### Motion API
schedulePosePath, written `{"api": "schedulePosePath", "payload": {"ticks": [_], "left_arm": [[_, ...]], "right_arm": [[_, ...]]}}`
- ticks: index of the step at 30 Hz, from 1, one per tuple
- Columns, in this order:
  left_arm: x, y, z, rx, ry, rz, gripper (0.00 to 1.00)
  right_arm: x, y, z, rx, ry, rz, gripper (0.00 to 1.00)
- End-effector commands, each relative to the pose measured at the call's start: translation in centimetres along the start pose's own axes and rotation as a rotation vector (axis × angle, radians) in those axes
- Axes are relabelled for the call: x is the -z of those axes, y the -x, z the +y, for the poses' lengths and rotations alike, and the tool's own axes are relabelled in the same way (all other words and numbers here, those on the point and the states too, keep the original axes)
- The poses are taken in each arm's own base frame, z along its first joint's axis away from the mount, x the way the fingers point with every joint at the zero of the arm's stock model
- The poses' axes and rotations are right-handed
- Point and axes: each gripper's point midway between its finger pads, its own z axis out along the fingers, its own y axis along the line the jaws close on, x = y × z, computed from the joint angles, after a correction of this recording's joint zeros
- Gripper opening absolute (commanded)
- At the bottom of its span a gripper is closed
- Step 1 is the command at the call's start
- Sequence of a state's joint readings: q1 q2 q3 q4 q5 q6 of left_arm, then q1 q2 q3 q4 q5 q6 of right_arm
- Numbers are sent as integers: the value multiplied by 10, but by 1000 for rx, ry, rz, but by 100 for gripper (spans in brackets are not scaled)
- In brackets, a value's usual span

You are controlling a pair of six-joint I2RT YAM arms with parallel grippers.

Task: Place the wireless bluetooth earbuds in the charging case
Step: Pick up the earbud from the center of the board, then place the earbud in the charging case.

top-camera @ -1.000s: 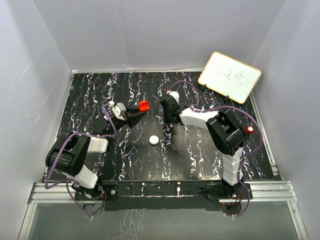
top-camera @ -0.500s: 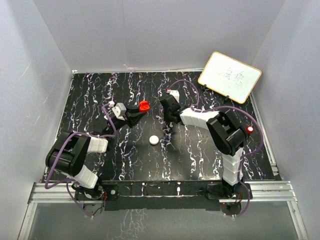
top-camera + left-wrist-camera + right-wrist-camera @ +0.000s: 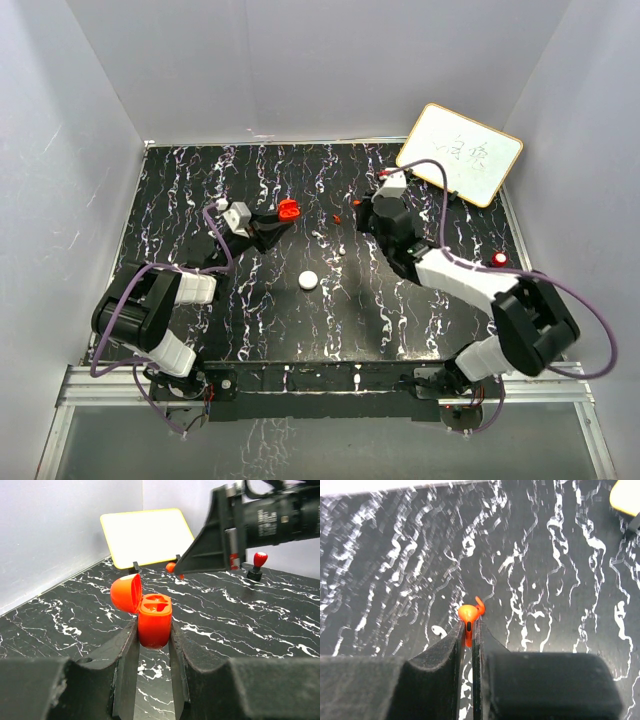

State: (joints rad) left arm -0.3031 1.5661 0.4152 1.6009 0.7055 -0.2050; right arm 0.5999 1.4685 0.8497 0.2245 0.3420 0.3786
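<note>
The red charging case (image 3: 154, 615) is pinched between my left gripper's (image 3: 154, 630) fingers, its lid (image 3: 125, 592) flipped open to the left and two empty wells showing. From above, the charging case (image 3: 288, 210) sits at the tip of the left gripper (image 3: 280, 219). My right gripper (image 3: 470, 625) is shut on one small orange-red earbud (image 3: 470, 614), whose head pokes out past the fingertips. From above, the right gripper (image 3: 343, 214) holds that earbud (image 3: 337, 216) a short way right of the case. The held earbud (image 3: 172, 567) hangs beyond the case in the left wrist view.
A white round puck (image 3: 309, 281) lies mid-table, nearer than both grippers. A yellow-framed whiteboard (image 3: 459, 153) leans at the back right. A small red-headed dark piece (image 3: 498, 259) stands on the table by the right arm, and this red-headed piece (image 3: 259, 560) also shows far right.
The right gripper closed on the earbud, lifted from the table near the white puck and swung back right, now pointing toward the back of the table. The left arm and case stayed put.
</note>
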Motion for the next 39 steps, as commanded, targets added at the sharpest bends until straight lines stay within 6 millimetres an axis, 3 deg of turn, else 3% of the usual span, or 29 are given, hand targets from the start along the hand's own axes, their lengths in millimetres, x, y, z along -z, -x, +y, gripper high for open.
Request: {"api": "schedulePosePath", "payload": {"ticks": [1,9,21,33,39], "left_arm": [[-12,53,0,-106,-35,-173,0],[-22,56,3,-48,-20,-195,0],[-38,53,-11,-24,-55,-202,0],[-48,54,-24,-35,-81,-215,0],[-49,49,-27,-42,-91,-207,0]], "right_arm": [[30,72,20,-20,158,-339,0],[68,85,51,-19,417,-494,0],[92,84,85,18,679,-677,0],[105,90,112,20,787,-832,0],[116,100,113,15,789,-885,0]]}}
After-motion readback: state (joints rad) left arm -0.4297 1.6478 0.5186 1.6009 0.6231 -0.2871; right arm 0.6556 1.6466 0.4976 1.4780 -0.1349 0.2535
